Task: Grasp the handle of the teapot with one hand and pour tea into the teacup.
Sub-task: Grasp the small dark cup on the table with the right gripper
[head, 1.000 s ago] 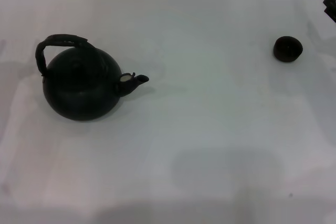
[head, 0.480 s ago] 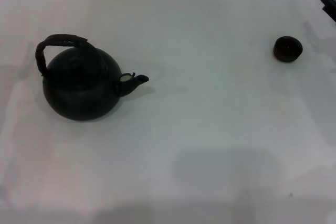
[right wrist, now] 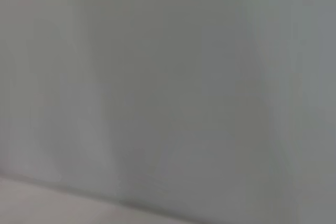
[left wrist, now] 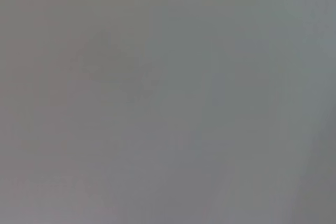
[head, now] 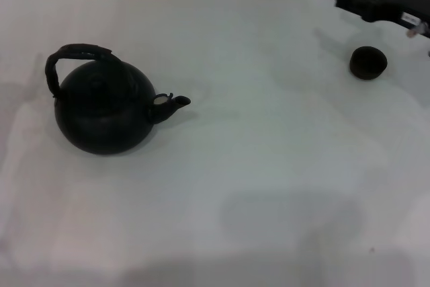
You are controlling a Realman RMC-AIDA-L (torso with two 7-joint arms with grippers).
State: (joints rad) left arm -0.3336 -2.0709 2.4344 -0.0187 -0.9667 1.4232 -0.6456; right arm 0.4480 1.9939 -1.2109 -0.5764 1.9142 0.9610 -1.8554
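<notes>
Plain white table (head: 269, 179) filling the view, soft diffuse light, faint grey shadows near its front edge

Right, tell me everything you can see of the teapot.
The teapot is a large, round, matte-black pot standing upright on the white table, at the robot's left. An arched, rough-textured black handle loops over its top, leaning toward the far-left side. A short spout, with a pale spot at its base, points right, toward the teacup far across the table. Nothing touches the pot but the table; no gripper is near it.
</notes>
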